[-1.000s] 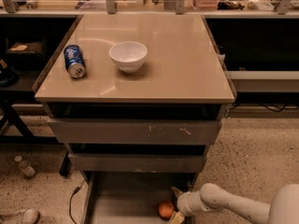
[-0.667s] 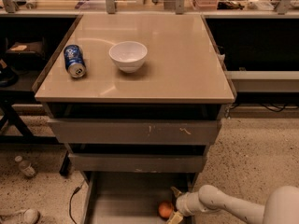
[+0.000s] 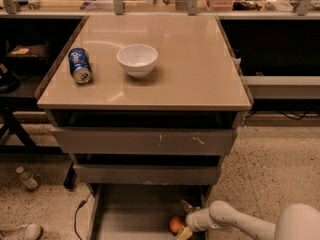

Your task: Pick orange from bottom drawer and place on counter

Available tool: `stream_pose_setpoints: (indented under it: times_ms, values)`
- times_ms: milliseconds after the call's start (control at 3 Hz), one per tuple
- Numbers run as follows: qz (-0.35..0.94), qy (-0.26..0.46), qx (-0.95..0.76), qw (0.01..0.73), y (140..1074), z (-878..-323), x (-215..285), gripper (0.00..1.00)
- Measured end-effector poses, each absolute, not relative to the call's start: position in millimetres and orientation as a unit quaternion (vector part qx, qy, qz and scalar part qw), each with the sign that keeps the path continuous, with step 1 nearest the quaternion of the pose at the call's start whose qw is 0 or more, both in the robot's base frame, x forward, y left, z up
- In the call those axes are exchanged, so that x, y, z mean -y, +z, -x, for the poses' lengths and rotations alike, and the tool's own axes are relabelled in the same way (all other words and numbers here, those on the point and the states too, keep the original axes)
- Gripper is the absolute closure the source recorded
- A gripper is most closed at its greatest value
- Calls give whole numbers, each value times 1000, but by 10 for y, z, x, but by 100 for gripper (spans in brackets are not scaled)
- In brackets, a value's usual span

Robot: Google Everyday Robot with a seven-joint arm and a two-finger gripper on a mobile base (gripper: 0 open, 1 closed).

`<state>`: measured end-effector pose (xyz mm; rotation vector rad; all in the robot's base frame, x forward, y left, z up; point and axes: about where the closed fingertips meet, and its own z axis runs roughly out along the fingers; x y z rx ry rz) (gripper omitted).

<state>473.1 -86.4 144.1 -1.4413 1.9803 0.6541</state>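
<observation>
In the single camera view, the robot's gripper [image 3: 181, 219] reaches low into the open bottom drawer [image 3: 129, 210] of a grey cabinet, its fingers [image 3: 187, 206] spread apart on either side of the orange [image 3: 174, 225], which lies on the drawer floor near the right wall; whether they touch the fruit cannot be told. The white arm [image 3: 240, 223] enters from the lower right. Above, on the glossy beige tabletop [image 3: 195, 69], a blue soda can [image 3: 79, 65] lies on its side just left of an upright white bowl [image 3: 137, 59]
</observation>
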Motion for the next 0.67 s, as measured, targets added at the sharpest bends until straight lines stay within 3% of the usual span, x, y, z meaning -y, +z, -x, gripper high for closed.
stream_pose_setpoints:
  times_ms: [667]
  values:
    - [543, 246, -745, 299, 1440, -4731, 863, 41]
